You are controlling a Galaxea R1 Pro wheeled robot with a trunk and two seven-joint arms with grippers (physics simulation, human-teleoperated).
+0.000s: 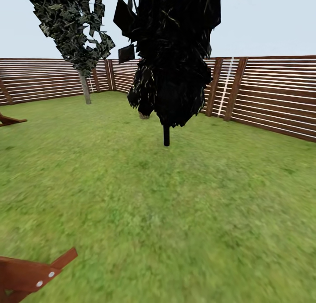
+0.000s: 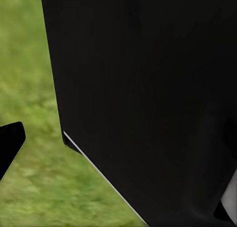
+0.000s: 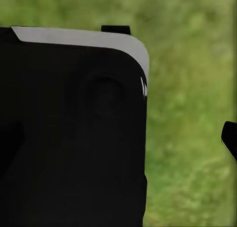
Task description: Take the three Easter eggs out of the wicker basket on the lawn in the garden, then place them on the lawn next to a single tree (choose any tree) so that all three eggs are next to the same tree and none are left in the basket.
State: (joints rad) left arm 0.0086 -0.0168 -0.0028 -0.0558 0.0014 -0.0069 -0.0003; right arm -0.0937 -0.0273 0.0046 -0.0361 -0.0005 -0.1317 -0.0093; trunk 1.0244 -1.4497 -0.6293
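Robot on lawn (image 1: 175,215), facing garden's fence (image 1: 272,96) corner.
Pale-trunk tree (image 1: 85,88) stood at 11 o'clock, far back by fence; thin black-stemmed tree (image 1: 166,135) at 12, nearer. Wooden play structure (image 1: 26,274) at 7. Both claws: can't tell if wide or narrow, wrist views had dark housing over blurry grass.

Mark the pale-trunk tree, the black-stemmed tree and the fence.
pale-trunk tree (image 1: 85,90), head view, on its grey trunk.
black-stemmed tree (image 1: 166,135), head view, on its thin stem.
fence (image 1: 281,96), head view, on the right-side slats.
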